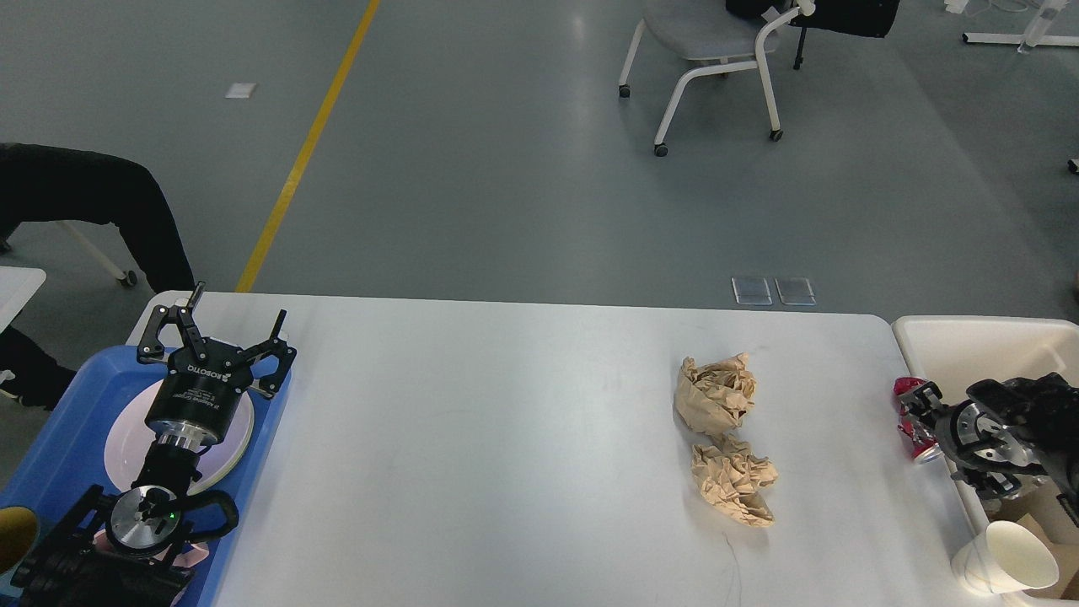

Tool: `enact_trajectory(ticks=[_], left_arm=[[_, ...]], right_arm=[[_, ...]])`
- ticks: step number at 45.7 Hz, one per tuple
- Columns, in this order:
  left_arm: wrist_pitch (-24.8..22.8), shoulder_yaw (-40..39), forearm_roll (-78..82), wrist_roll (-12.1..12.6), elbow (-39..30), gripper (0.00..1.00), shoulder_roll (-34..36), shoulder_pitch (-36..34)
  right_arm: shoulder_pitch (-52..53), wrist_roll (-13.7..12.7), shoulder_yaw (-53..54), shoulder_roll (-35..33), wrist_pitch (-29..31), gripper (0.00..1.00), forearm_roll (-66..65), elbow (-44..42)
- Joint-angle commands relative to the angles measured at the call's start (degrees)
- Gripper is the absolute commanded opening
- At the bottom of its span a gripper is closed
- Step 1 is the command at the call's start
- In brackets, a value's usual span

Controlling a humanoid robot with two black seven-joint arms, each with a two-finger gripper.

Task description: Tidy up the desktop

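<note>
The white desktop (506, 438) holds two crumpled brown paper balls, one (715, 394) just behind the other (733, 482), right of centre. A crushed red can (909, 391) lies at the desktop's right edge. My right gripper (925, 415) is down at the can, coming in from the right and covering part of it. Its dark fingers cannot be told apart. My left gripper (221, 331) is open and empty above the far end of the blue tray (50, 447), over a white plate (126, 430).
A beige bin (969, 346) stands against the desktop's right edge, with a white paper cup (1007, 561) at its near end. A yellow cup (13, 535) sits at the tray's near left. A chair (716, 42) is on the floor beyond.
</note>
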Motion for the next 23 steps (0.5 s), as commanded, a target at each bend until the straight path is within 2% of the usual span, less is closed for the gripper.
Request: enact_trajectory(ticks=[1,5,11,17,23], left_arm=[[0.0,0.0,0.0,0.0,0.0,0.96,0.0,0.0],[0.0,0.0,0.0,0.0,0.0,0.96,0.0,0.0],[0.0,0.0,0.0,0.0,0.0,0.96,0.0,0.0],[0.0,0.0,0.0,0.1,0.0,0.96,0.0,0.0],[0.0,0.0,0.0,0.0,0.0,0.96,0.0,0.0]], right_arm=[[-0.8,0.0,0.0,0.6,-2.0,0.74,0.0,0.0],[-1.0,0.0,0.0,0.8,-3.5,0.64,0.0,0.0],[-1.1,-0.1,0.0,1.3,-3.9,0.4,0.0,0.0],[-1.2,-2.0,0.1,1.4,-3.6,0.0,0.1,0.1],[-1.3,-2.8,0.5,1.4,-3.9,0.0,0.1,0.1]])
